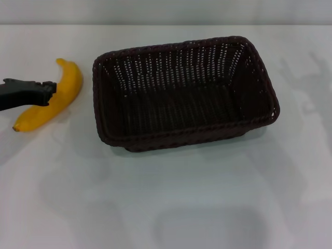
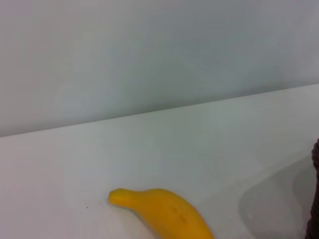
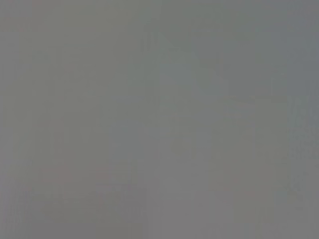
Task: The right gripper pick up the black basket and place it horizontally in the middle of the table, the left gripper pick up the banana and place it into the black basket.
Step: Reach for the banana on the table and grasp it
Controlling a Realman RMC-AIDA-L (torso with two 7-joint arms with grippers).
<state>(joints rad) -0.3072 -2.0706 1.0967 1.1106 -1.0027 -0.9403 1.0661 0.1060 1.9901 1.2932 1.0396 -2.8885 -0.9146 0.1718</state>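
The black basket (image 1: 179, 96) lies lengthwise across the middle of the white table (image 1: 171, 197), upright and with nothing in it. The banana (image 1: 70, 83) rests on the table to the left of the basket, stem end pointing away from me. My left gripper (image 1: 48, 89) reaches in from the left edge and sits over the banana's middle, hiding part of it. In the left wrist view the banana (image 2: 167, 214) lies close below the camera, and a sliver of the basket (image 2: 315, 194) shows at the edge. The right gripper is out of view.
Bare white tabletop (image 2: 199, 134) stretches in front of the basket and to its right. A pale wall (image 2: 149, 50) stands behind the table's far edge. The right wrist view is a plain grey blur.
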